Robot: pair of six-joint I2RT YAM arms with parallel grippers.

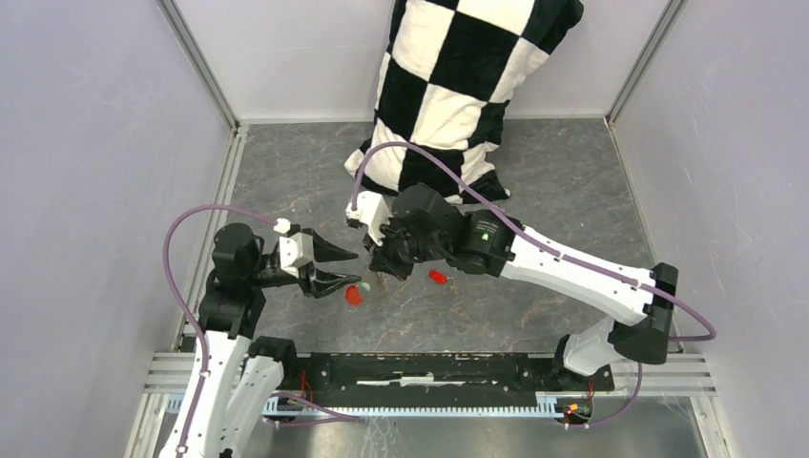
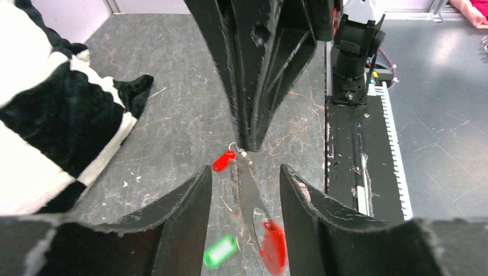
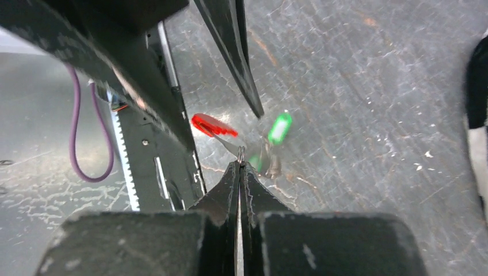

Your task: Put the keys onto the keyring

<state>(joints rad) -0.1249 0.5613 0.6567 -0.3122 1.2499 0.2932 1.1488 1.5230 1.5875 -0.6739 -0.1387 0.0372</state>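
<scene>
Keyring [image 3: 216, 126] betw. R gripper's [image 3: 240, 165] closed tips

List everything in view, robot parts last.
cushion: one, black-and-white checked, far side of the table
table: one, grey marbled, under everything
keyring: one, silver ring with red tag, ring pinched by the right end effector
green key: one, green head, beside the red tag
red key: one, red head, on the table, apart from the keyring
left end effector: one, black, open, facing the keyring
right end effector: one, black, shut on the keyring
</scene>
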